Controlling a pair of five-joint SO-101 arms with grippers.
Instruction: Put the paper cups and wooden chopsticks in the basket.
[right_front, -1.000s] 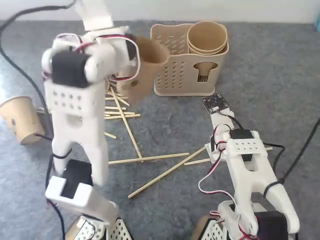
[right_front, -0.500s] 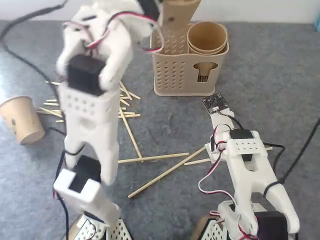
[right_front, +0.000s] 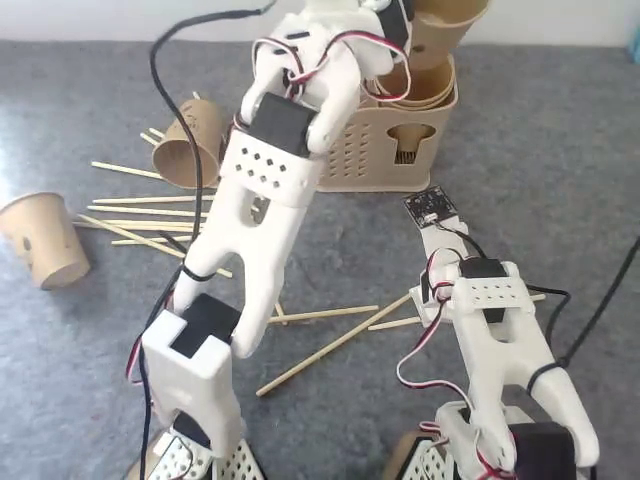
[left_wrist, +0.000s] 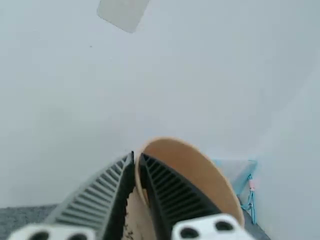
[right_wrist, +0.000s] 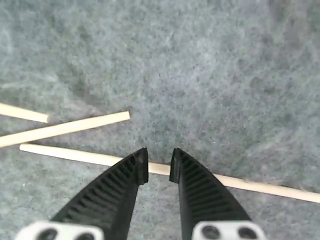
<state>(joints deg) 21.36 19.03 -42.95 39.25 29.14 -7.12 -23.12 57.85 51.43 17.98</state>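
My left gripper (left_wrist: 136, 160) is shut on the rim of a brown paper cup (left_wrist: 195, 175), one finger inside the wall and one outside. In the high view that cup (right_front: 445, 25) hangs tilted above the beige basket (right_front: 365, 150), over the stacked cups (right_front: 425, 88) inside it. A second cup (right_front: 190, 145) lies on its side left of the basket, and a third (right_front: 45, 240) lies at the far left. Wooden chopsticks (right_front: 150, 215) are scattered over the grey mat. My right gripper (right_wrist: 157, 161) is low over the mat, slightly open above one chopstick (right_wrist: 250, 184).
More chopsticks (right_front: 330, 345) cross the mat's middle, between the two arms. The right arm (right_front: 495, 330) stands at the front right, with black cables trailing beside it. The mat right of the basket is bare.
The left arm has lifted the cup from beside the basket's left side, up and to the right, to above the basket. The cup lying left of the basket is now uncovered. The right arm is still.
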